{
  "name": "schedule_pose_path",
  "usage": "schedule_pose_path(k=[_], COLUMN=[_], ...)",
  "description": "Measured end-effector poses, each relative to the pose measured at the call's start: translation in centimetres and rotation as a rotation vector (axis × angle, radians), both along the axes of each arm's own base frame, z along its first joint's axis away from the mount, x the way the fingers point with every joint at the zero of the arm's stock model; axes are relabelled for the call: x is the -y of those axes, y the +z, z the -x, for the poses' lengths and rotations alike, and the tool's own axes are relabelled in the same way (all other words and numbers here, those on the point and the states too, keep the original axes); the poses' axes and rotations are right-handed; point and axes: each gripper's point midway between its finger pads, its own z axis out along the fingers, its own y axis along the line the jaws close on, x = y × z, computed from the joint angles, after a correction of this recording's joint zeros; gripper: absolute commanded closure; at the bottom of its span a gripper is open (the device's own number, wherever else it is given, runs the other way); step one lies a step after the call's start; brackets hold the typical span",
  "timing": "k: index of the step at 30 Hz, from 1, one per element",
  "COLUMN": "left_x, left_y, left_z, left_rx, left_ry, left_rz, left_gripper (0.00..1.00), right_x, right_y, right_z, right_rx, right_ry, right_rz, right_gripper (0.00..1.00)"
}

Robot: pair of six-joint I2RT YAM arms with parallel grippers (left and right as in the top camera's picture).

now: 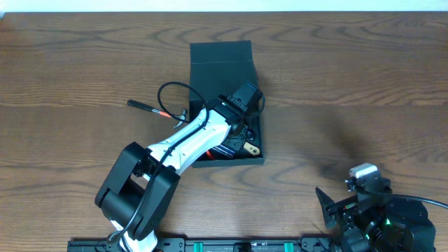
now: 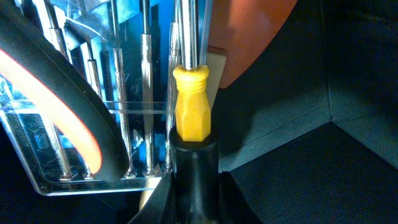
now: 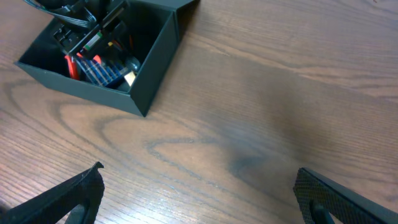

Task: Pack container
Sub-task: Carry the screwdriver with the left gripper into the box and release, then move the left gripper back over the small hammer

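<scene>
While the left arm (image 1: pixel 189 136) reaches down into the open box (image 1: pixel 220 59) in the middle of the tabletop (image 1: pixel 350 84), the left fingers (image 1: pixel 246 98) sit close against a yellow-handled screwdriver (image 2: pixel 191 106) beside a clear case of bits (image 2: pixel 93 124). I cannot tell whether they grip it. I'd lay it flat alongside the case, release fully, then lift straight up, clear of the walls. The right fingers (image 3: pixel 68 199) rest wide apart, holding nothing, well away from the box.
</scene>
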Motion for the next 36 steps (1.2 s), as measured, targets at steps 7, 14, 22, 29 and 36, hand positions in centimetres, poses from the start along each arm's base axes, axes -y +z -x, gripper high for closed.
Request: schedule_pose_path(k=[7, 14, 22, 29, 36], left_x=[0.4, -0.1, -2.7, -9.8, -20.0], left_y=[0.1, 1.1, 10.6, 16.2, 15.2], left_z=[-0.5, -0.8, -1.4, -0.4, -2.1], left_rx=[0.017, 0.051, 0.283, 0.421, 0.35], left_ry=[0.008, 0.023, 0.081, 0.213, 0.399], left_rz=[0.016, 0.007, 0.029, -0.104, -0.272], left_gripper=[0.71, 0.45, 0.28, 0.25, 0.15], right_x=[0.0, 0.0, 0.0, 0.0, 0.0], right_y=[0.0, 0.0, 0.0, 0.0, 0.0], right_z=[0.0, 0.0, 0.0, 0.0, 0.0], right_rx=[0.0, 0.0, 0.0, 0.0, 0.0], right_ry=[0.0, 0.0, 0.0, 0.0, 0.0], right_rz=[0.0, 0.0, 0.0, 0.0, 0.0], right_gripper=[0.01, 0.01, 0.01, 0.01, 0.01])
